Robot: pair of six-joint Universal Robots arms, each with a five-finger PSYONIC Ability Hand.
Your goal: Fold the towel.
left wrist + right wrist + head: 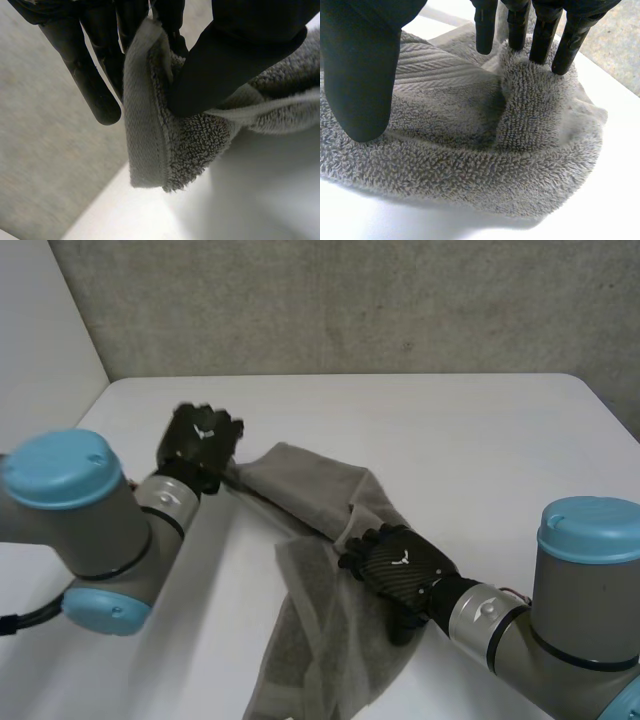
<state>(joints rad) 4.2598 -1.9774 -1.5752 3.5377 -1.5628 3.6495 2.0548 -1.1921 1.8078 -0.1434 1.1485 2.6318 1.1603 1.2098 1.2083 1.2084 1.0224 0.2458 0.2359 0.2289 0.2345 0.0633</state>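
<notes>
Head view: a long grey terry-cloth towel [320, 640] is lying crumpled on the white counter [450, 440], running slantwise from the robot's left hand [200, 440] down toward the near edge, with a grey concrete wall [350, 300] standing behind the counter. The left hand is sitting at the far end of the towel, and the right hand [400, 565] is resting on the towel's right-hand edge about midway along its length, where the cloth is rising into a fold. The grey left arm [90, 520] is reaching in from the near left and the right arm [570, 600] from the near right. In the left wrist view the left hand [240, 50] is pinching a hemmed corner of the towel [175, 145] between its thumb and its fingers [85, 75], and the corner is sticking out past the thumb tip. In the right wrist view the right hand [360, 65] is gripping a bunched part of the towel [470, 165]: its fingers [540, 40] are pressing their tips into a raised ridge of cloth while the thumb is bearing down on the pile opposite, with the gathered towel lying between them on the counter [620, 175].
</notes>
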